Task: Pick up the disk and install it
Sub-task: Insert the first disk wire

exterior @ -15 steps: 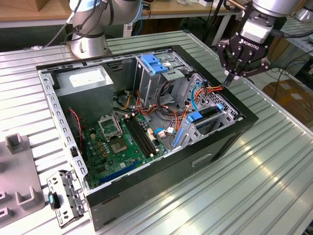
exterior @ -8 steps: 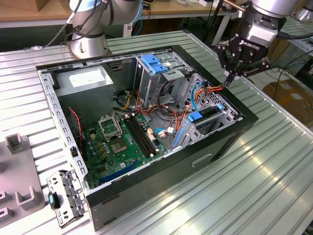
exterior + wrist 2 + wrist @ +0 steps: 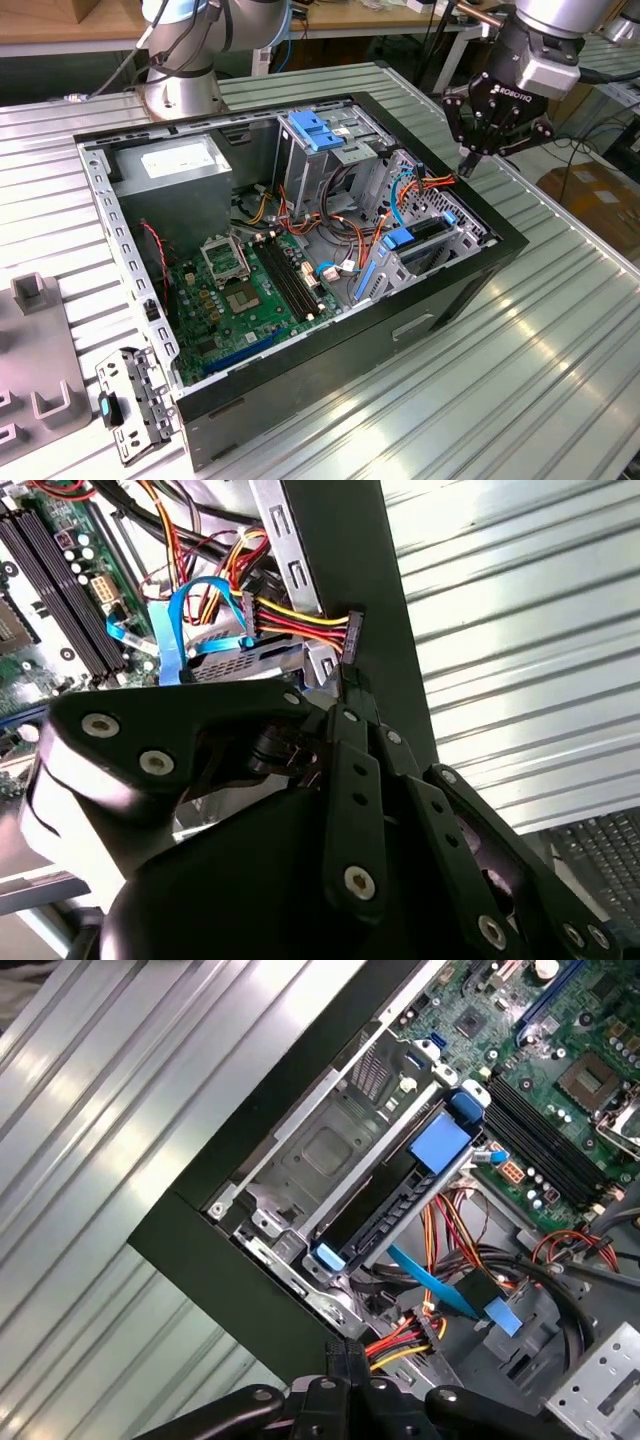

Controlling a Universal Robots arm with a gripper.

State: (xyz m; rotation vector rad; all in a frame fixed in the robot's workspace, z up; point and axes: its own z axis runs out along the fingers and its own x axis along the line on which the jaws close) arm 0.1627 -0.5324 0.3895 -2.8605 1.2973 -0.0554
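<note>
Dark, edge-on disk (image 3: 385,1212) with light-blue end tabs in the metal bay (image 3: 320,1150); claw (image 3: 467,168) closed, empty.

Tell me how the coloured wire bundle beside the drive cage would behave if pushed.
The wire bundle would probably flex aside rather than resist: its thin separate strands curve loosely. Its black connector looks rigid, so it may swing as one piece. The gripper hangs close to it.

Open computer case (image 3: 330,365) on ribbed table (image 3: 520,380)
</note>
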